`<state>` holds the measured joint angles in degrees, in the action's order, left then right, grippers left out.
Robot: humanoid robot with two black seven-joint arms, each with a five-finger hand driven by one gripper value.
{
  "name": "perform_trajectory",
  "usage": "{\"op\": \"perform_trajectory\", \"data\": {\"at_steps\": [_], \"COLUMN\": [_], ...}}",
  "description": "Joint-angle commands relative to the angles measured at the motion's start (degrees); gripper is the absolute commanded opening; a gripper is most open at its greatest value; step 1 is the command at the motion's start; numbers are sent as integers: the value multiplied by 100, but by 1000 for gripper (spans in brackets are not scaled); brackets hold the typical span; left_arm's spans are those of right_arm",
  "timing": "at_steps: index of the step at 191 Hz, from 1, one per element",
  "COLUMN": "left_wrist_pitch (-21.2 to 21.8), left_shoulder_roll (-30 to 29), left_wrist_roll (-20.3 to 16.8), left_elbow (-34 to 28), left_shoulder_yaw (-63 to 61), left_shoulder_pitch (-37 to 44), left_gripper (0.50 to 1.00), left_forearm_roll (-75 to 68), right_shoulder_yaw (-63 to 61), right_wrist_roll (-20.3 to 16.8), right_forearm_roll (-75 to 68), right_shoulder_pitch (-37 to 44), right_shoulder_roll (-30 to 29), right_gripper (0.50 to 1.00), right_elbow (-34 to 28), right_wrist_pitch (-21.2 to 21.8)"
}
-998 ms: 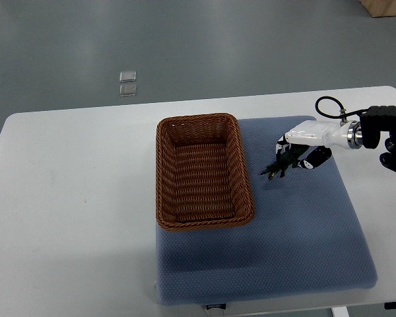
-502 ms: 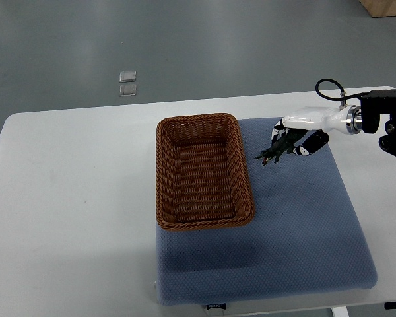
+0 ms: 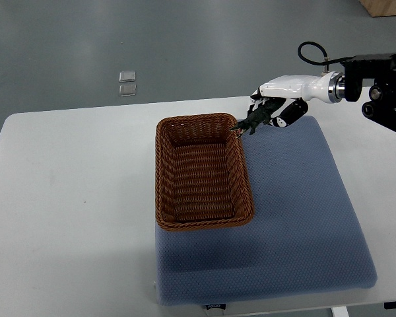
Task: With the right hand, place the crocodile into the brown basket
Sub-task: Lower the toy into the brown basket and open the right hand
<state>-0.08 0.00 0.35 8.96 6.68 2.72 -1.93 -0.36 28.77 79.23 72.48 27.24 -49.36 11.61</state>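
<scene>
I see my right hand (image 3: 278, 107) coming in from the right edge with its fingers clenched around the dark green crocodile (image 3: 253, 119). The toy is held in the air, its snout pointing left at the far right corner of the brown basket (image 3: 164, 178). The basket sits on the left part of a blue mat (image 3: 303, 211) on the white table (image 3: 72, 198).

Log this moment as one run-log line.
step: carry | right robot hand: shut on crocodile | crocodile: snout at far-right corner of brown basket, not inside | basket: empty, on blue mat | left: not in view
</scene>
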Motion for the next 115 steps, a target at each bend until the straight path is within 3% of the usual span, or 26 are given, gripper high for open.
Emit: {"op": "perform_trajectory", "data": {"at_steps": [1, 38, 71, 76, 89, 102, 115], "left_wrist_pitch": [0, 0, 0, 0, 0, 0, 0], "left_shoulder_roll": [0, 0, 0, 0, 0, 0, 0], "left_wrist_roll": [0, 0, 0, 0, 0, 0, 0], "left_elbow": [0, 0, 0, 0, 0, 0, 0], "left_shoulder_yaw": [0, 0, 0, 0, 0, 0, 0], "left_shoulder_pitch": [0, 0, 0, 0, 0, 0, 0], "left_gripper": [1000, 1000, 1000, 1000, 1000, 1000, 1000], "left_forearm_roll": [0, 0, 0, 0, 0, 0, 0], "right_shoulder_yaw": [-69, -351, -351, -351, -351, -351, -359], "right_wrist_roll": [-21, -47, -135, -205, -285, -293, -293], "right_forearm_roll": [-101, -92, -65, -65, -74, -65, -74], "right_shoulder_pitch": [117, -14, -463, -550, -700, -796, -814], "right_shoulder_roll": [-369, -1203, -1520, -1538, -1538, -1529, -1520], "right_gripper": [500, 500, 504, 564, 613, 731, 819], "right_elbow": [-3, -12, 102, 128, 146, 146, 146], "right_wrist_pitch": [69, 61, -89, -133, -194, -273, -326]}}
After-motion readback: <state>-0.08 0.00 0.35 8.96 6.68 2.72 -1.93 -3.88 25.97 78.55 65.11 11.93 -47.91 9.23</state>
